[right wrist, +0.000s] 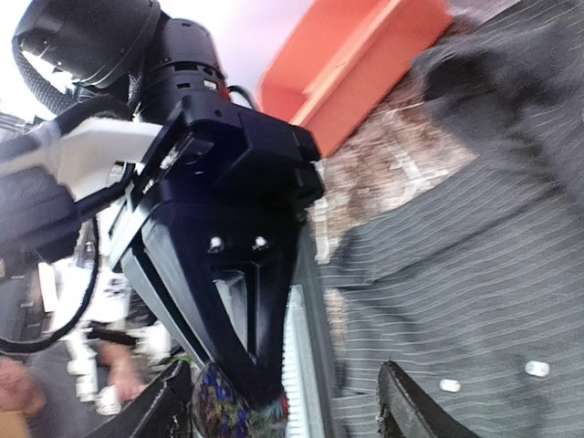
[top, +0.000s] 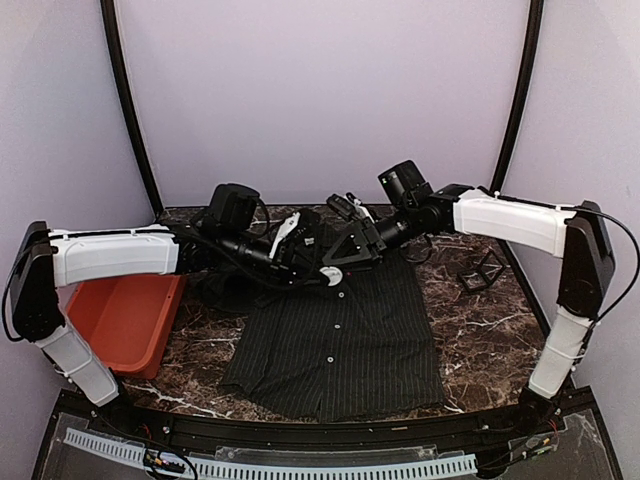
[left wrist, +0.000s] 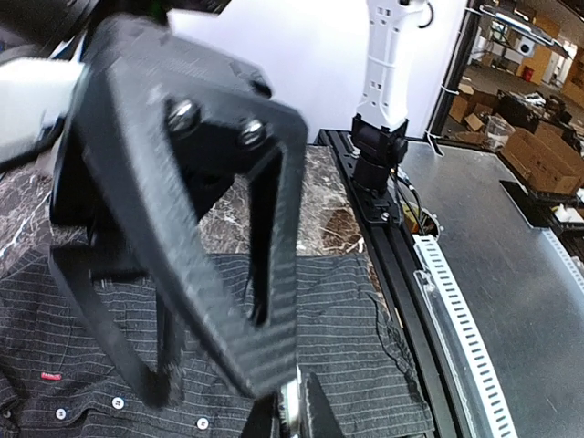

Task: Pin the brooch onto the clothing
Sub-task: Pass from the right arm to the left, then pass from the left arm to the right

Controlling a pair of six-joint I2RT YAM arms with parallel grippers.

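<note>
The dark pinstriped shirt (top: 340,340) lies flat on the marble table, buttons up. It also shows in the left wrist view (left wrist: 365,319) and the right wrist view (right wrist: 474,265). Both grippers meet above its collar. My left gripper (top: 318,264) is shut on the brooch (top: 332,279), a small round piece. The brooch shows edge-on between the left fingers (left wrist: 292,406), and as a colourful blue-green disc in the right wrist view (right wrist: 224,411). My right gripper (top: 350,250) is open, its fingers (right wrist: 406,406) spread wide on either side of the left gripper's tip. It fills the left wrist view.
A red bin (top: 125,315) sits on the table at the left, beside the shirt's sleeve; it also shows in the right wrist view (right wrist: 356,64). A small black wire frame (top: 482,272) stands at the right. A black rail (top: 330,435) runs along the near edge.
</note>
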